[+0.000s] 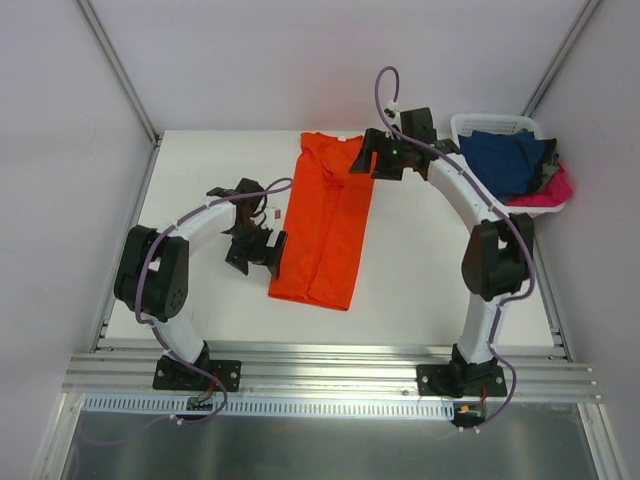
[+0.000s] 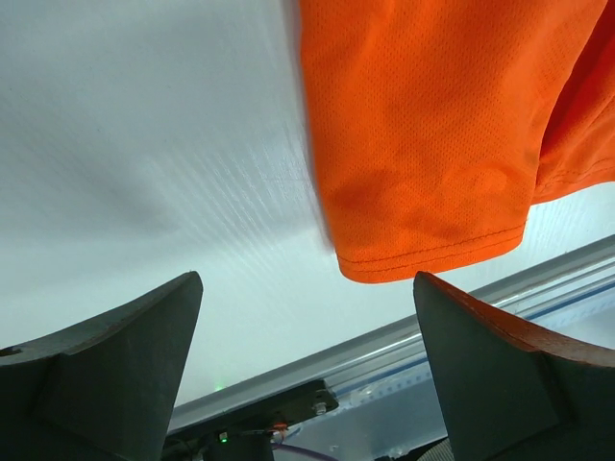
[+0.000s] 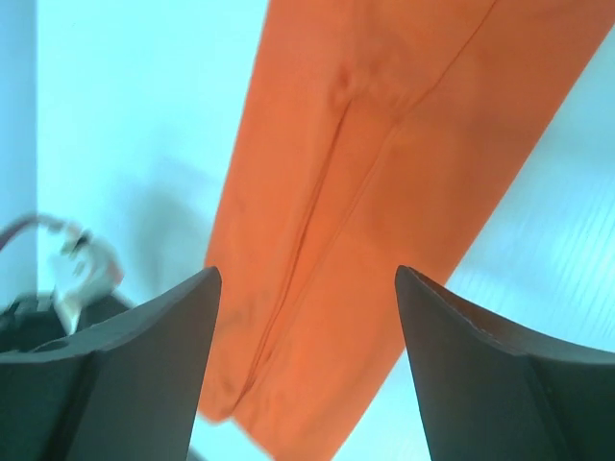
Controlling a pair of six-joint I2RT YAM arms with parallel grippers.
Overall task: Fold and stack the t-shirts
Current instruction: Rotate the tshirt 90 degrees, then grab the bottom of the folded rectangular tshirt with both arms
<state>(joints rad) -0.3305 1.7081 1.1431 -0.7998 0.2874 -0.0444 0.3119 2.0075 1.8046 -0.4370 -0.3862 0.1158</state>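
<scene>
A bright orange t-shirt [image 1: 325, 225] lies on the white table, folded lengthwise into a long strip with both sides turned in. My left gripper [image 1: 262, 250] is open and empty just left of the strip's near half; the shirt's hem corner [image 2: 432, 240] shows beyond its fingers. My right gripper [image 1: 372, 158] is open and empty above the strip's far right corner; the folded shirt [image 3: 365, 240] fills the view between its fingers. A navy blue t-shirt [image 1: 510, 160] and a hot pink one [image 1: 550, 192] lie in the basket.
The white slotted plastic basket [image 1: 490, 124] stands at the table's far right corner. White walls enclose the table on three sides. An aluminium rail [image 1: 330, 370] runs along the near edge by the arm bases.
</scene>
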